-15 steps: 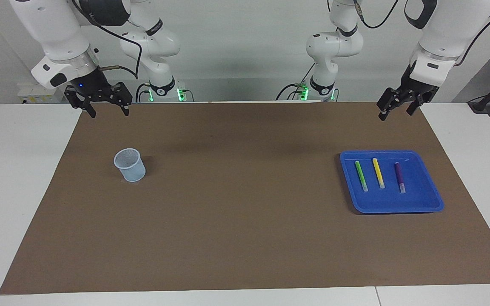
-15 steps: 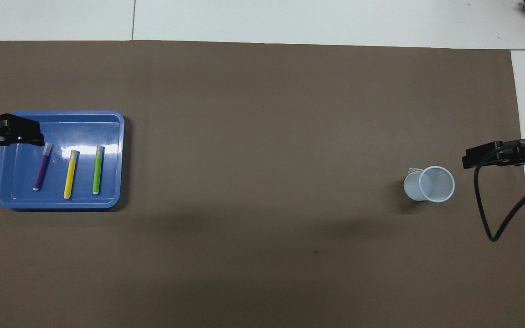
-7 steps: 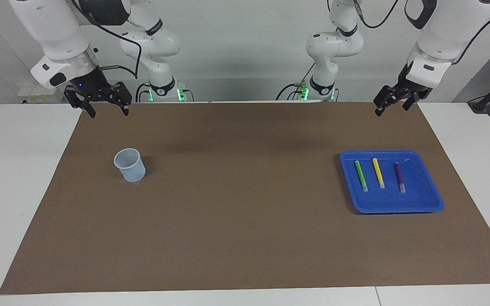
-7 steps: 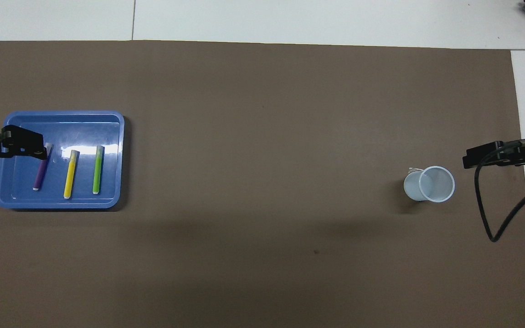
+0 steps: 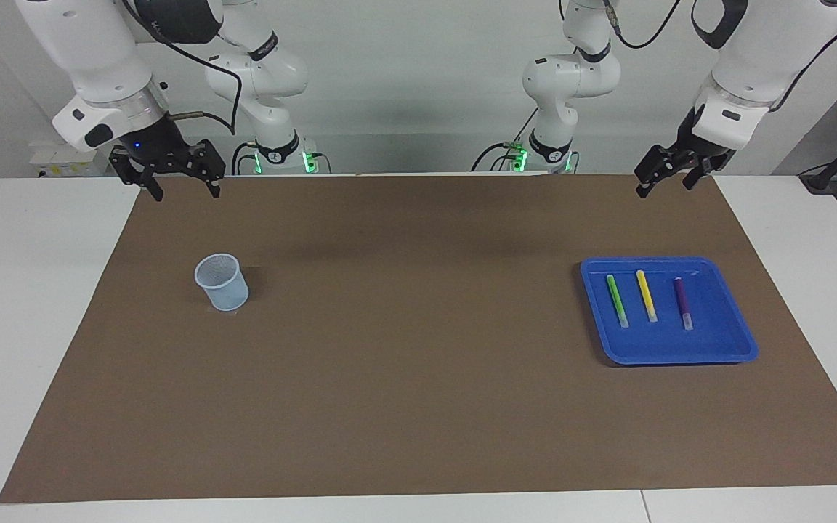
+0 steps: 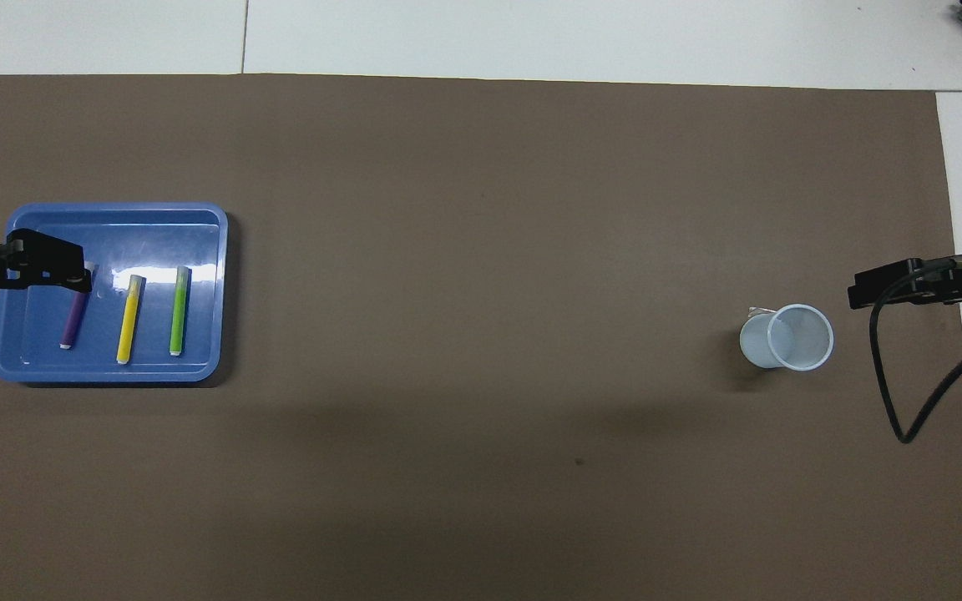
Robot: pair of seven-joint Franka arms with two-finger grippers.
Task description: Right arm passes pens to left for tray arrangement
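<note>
Facing view: all three pens are in the blue tray [image 5: 742,341] at the left arm's end of the surface. Green pen [image 5: 617,300], yellow pen [image 5: 646,296] and purple pen [image 5: 682,303] lie side by side, roughly parallel, apart from one another, pale ends pointing away from the robots. Green sits toward the middle of the surface, purple toward the surface's end. Judging by that, arrangement looks done; nothing left to pass.

Mesh cup [image 5: 221,282] stands upright toward the right arm's end, well apart from the tray. Overhead view shows its inside bare, no pen in it.

Left gripper [image 5: 666,176] hangs raised over the blue tray, jaws apart, holding nothing. Right gripper [image 5: 184,188] hangs over the mat at its own end, jaws spread wide, nothing in them. Neither touches anything.
</note>
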